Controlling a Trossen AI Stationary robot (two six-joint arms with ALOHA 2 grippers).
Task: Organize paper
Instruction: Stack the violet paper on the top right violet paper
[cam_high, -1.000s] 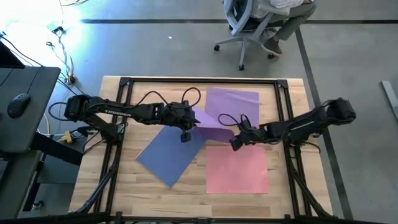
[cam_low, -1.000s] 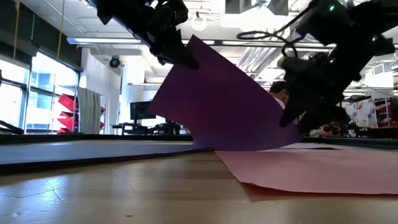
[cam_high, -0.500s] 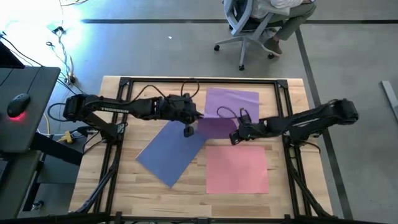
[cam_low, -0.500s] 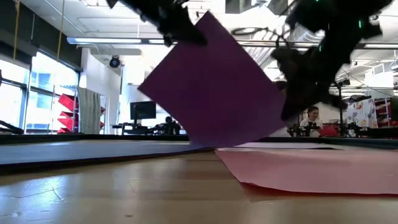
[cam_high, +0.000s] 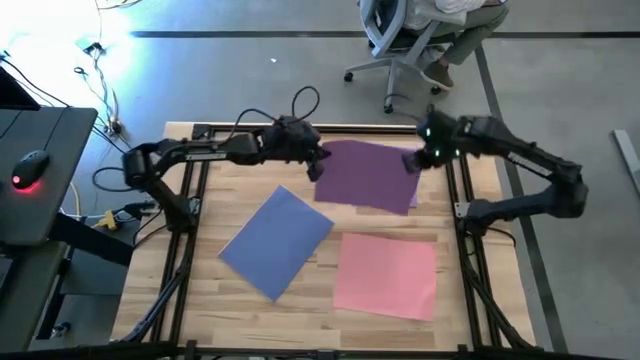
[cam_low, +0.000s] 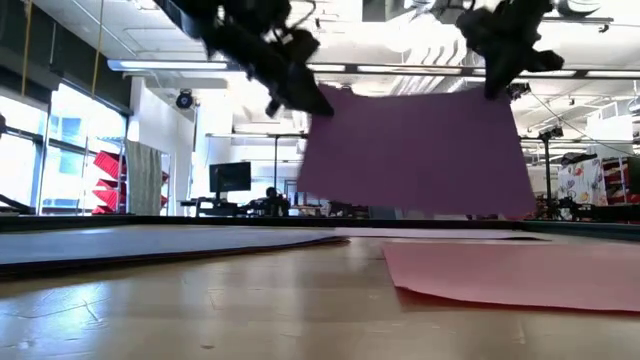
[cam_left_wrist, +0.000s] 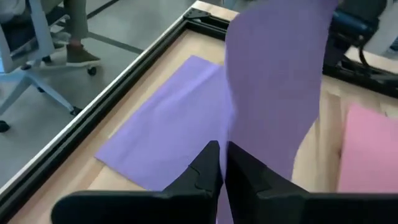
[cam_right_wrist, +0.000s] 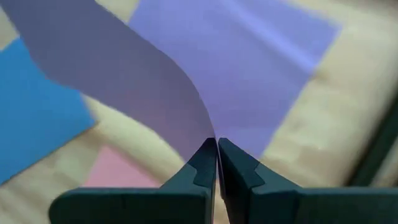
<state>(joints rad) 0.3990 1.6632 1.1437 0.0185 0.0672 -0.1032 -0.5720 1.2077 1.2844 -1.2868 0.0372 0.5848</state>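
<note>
A dark purple sheet of paper (cam_high: 365, 175) hangs in the air over the table's far middle, stretched between my two grippers. My left gripper (cam_high: 316, 162) is shut on its left end and my right gripper (cam_high: 414, 160) is shut on its right end. Under it a lighter purple sheet (cam_left_wrist: 168, 130) lies flat on the table. A blue sheet (cam_high: 275, 240) lies flat at the near left, turned askew. A pink sheet (cam_high: 385, 275) lies flat at the near right. My left gripper pinches the dark purple sheet's upper left corner (cam_low: 318, 100) between its two fingers, coming from the table's left. The single layer rises out of the shut fingertips (cam_left_wrist: 214, 163). The sheet hangs below the hold, clear of the table. My right gripper pinches the sheet's upper right corner (cam_low: 500, 92) between its two fingers, coming from the table's right. The paper edge (cam_right_wrist: 208, 134) runs straight into the shut fingertips and curves away from them. The sheet hangs clear, its top edge about level between the grippers.
A black metal frame (cam_high: 200, 132) runs round the wooden table (cam_high: 480, 330). Beyond the far edge stands an office chair (cam_high: 395, 45) with a seated person. A desk with a mouse (cam_high: 30, 180) stands at the left.
Both grippers have risen and gone toward the table's far edge, the right one also toward the right edge. The dark purple sheet, whose lower edge lay on the table, is now lifted clear and spread out between them.
</note>
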